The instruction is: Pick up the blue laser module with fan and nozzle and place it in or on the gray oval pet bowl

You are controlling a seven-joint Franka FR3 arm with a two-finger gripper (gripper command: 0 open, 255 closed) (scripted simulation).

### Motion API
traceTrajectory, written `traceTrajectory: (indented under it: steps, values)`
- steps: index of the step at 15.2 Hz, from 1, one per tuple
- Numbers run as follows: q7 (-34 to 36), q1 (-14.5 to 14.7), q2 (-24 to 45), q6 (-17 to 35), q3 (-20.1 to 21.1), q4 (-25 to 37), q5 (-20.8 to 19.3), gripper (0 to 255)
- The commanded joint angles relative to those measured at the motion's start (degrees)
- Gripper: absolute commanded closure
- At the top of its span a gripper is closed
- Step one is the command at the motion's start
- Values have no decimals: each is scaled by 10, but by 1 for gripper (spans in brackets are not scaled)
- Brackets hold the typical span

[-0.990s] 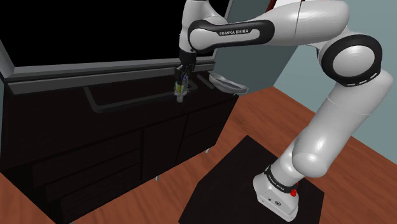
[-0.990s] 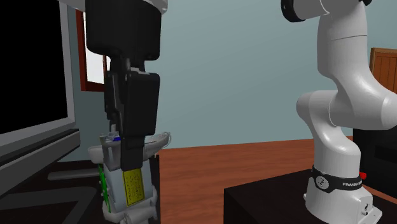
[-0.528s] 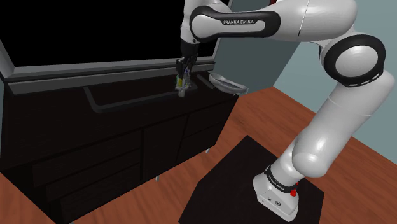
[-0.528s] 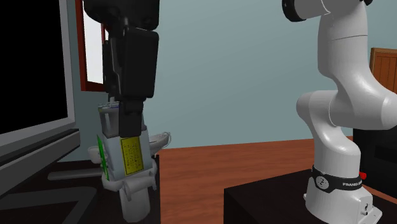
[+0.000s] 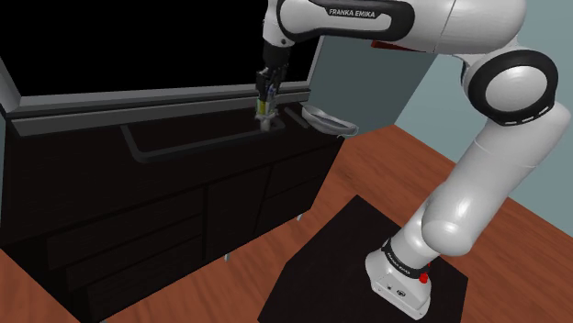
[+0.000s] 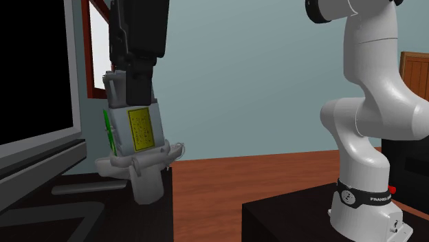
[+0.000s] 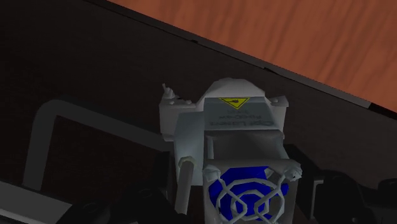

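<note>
White Franka arm [image 5: 496, 174] reaching over long black low cabinet [image 5: 138, 216]. Grey oval pet bowl [image 5: 327, 120] on cabinet top, near its end. All-black gripper [image 6: 135, 93] pointing down, jaws clasping pale grey laser module with blue fan and yellow label [image 6: 136, 134]; module hanging nozzle-down above cabinet top, near bowl, not in it

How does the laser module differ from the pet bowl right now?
The laser module is tall and boxy, with a yellow label and a blue fan; the bowl is low, oval and plain grey. The laser module is clamped in the gripper; the bowl rests on the dark cabinet. Both are mostly grey.
</note>
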Motion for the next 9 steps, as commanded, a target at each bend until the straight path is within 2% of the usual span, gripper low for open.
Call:
traceTrajectory:
  steps: [1,4,9]
  values:
    - [-3,0,0,-17,0,17,0,255]
    - [-4,0,2,-34,0,36,0,255]
    - [-71,-37,-27,-27,-29,8,10,255]
